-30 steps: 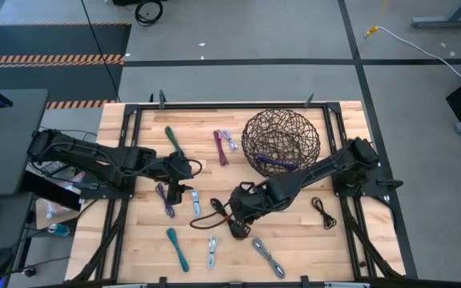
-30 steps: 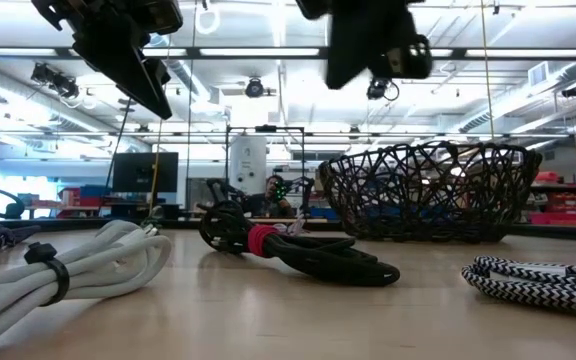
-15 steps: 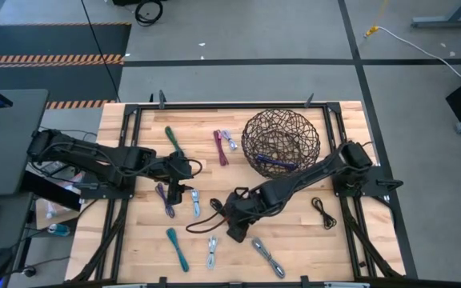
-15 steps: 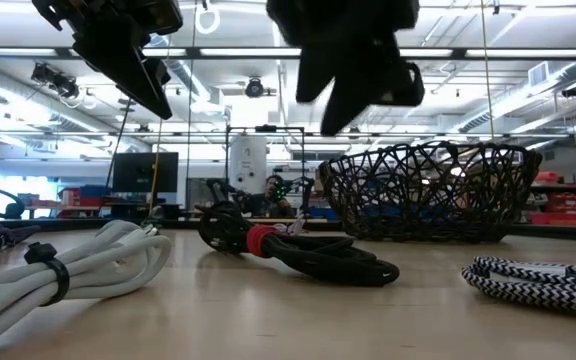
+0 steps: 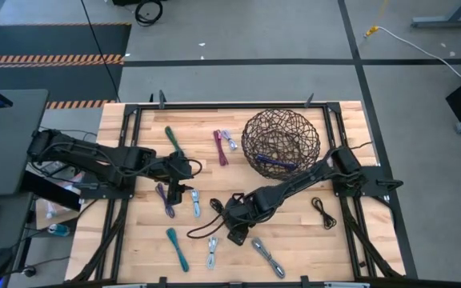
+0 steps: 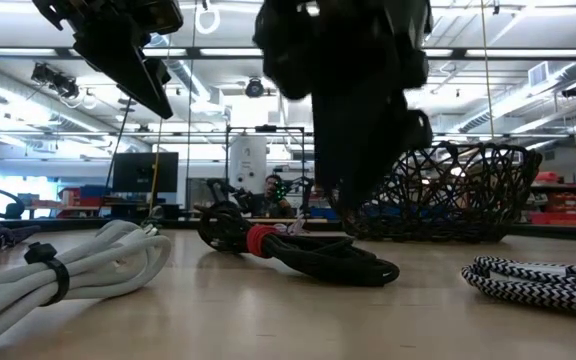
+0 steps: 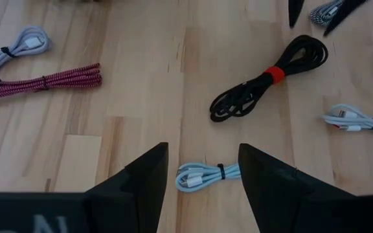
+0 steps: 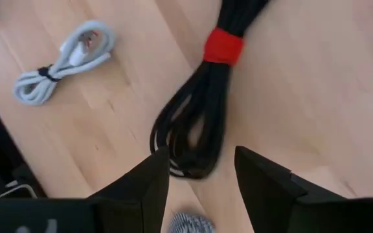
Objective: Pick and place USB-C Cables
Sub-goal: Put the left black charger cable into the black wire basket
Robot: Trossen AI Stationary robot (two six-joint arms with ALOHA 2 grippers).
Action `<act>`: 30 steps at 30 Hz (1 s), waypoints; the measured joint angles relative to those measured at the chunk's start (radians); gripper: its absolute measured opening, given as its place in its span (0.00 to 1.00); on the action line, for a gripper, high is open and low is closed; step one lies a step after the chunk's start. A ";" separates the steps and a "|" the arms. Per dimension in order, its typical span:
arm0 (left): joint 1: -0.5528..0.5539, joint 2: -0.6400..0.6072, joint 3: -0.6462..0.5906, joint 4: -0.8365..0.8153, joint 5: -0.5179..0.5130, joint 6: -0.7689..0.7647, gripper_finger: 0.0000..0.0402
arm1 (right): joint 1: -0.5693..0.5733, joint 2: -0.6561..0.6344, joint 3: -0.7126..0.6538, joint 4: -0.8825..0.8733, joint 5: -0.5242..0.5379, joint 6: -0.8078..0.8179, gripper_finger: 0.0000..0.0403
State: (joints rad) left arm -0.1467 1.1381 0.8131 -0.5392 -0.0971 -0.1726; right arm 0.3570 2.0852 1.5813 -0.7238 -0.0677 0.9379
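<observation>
We see the right tool (image 8: pixel 196 171) open, low over the black cable (image 8: pixel 203 113) with a red tie near the desk's (image 5: pixel 294 240) front edge. The left tool (image 7: pixel 203 168) is open above a light blue cable (image 7: pixel 206 175).

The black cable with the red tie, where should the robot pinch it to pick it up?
Probably beside the red tie, where the strands of the black cable are bunched tight; the looped end spreads wider. It lies flat on the wooden table, so coming straight down from above, fingers across its length, looks best. The open right gripper is above the looped end; the left gripper hangs open over a light blue cable.
</observation>
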 joint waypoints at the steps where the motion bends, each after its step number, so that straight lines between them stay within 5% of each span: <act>1: 0.000 0.000 0.000 0.001 0.000 0.000 0.48 | 0.001 0.011 0.000 -0.007 -0.008 0.000 0.45; 30: 0.000 0.000 0.000 0.014 0.000 -0.008 0.48 | 0.003 0.075 -0.019 0.116 -0.049 -0.044 0.39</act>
State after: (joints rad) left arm -0.1468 1.1381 0.8131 -0.5257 -0.0975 -0.1806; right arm 0.3595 2.1601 1.5620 -0.6080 -0.1168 0.8943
